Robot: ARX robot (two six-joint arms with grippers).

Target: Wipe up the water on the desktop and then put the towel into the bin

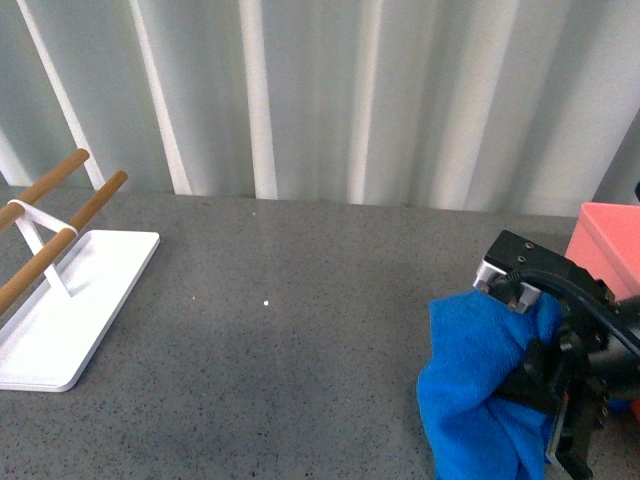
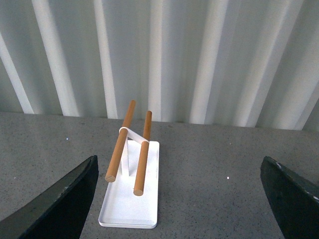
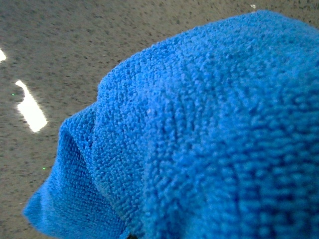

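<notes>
1. At the near right of the desktop [image 1: 300,380], the towel [image 1: 475,400] is a bunched blue lump clamped in the right gripper [image 1: 535,375].
2. Right arm pose: it comes in from the right edge of the front view, low over the desktop. Its black wrist body is tilted, with a silver fitting on its far top corner and a black cable looping over it.
3. Towel axis: crumpled, no clean long axis. The bulk runs from the gripper toward the near edge, and folds hang out of the bottom of the front view. Cannot tell if it touches the desktop.
4. Right wrist view: towel [image 3: 199,139] fills most of the picture, ribbed terry texture sharp. Speckled desktop [image 3: 60,50] is behind it with bright light patches.
5. Bin [image 1: 605,245]: pink, just beyond and right of the right gripper, cut by the frame edge. The towel is outside it.
6. Left gripper [image 2: 178,162]: fingers [image 2: 60,204] spread wide, holding nothing, one dark finger in each lower corner of the left wrist view.
7. White rack [image 2: 129,204] sits on the desktop between those fingers, further off. Its two wooden rods [image 2: 142,167] run parallel, slanting up away from the camera.
8. Front view: rack [image 1: 90,300] is far left, well apart from the towel.
9. Small white specks [image 1: 266,302] lie mid-desktop.
10. White corrugated wall [image 1: 350,100] is behind.
</notes>
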